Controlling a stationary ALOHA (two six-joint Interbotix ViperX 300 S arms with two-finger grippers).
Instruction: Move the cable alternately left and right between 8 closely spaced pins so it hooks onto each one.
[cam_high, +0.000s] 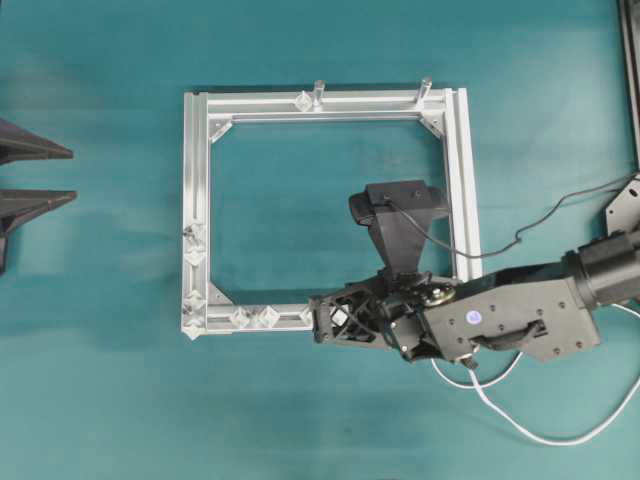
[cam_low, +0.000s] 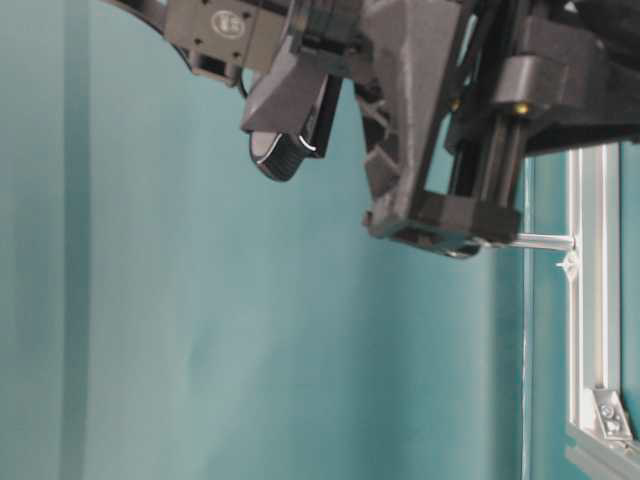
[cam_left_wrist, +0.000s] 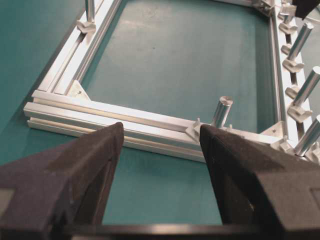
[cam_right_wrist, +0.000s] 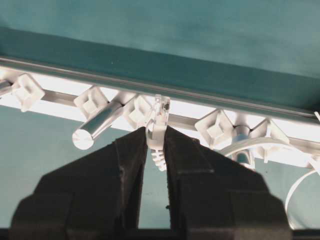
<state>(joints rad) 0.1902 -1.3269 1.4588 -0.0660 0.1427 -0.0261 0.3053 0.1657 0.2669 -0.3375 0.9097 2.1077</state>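
My right gripper (cam_right_wrist: 156, 134) is shut on the pale plug (cam_right_wrist: 159, 116) at the end of the white cable (cam_right_wrist: 260, 144). It holds the plug against the frame's near rail, between two translucent diamond pins (cam_right_wrist: 137, 111) (cam_right_wrist: 216, 129). From overhead, the right gripper (cam_high: 315, 319) sits at the bottom rail beside the pins (cam_high: 267, 318), and the cable (cam_high: 540, 432) trails in a loop behind the arm. More pins (cam_high: 195, 257) line the left rail. Left of the frame, my left gripper (cam_high: 73, 175) stands open with nothing in it; in its own view the left gripper (cam_left_wrist: 160, 132) faces the rail.
The square aluminium frame (cam_high: 462, 180) lies flat on the teal table. Upright silver posts (cam_high: 319, 92) (cam_high: 425, 88) rise from its far rail, and a post (cam_right_wrist: 97, 125) stands just left of the plug. A dark wire (cam_high: 520, 238) runs from the right arm.
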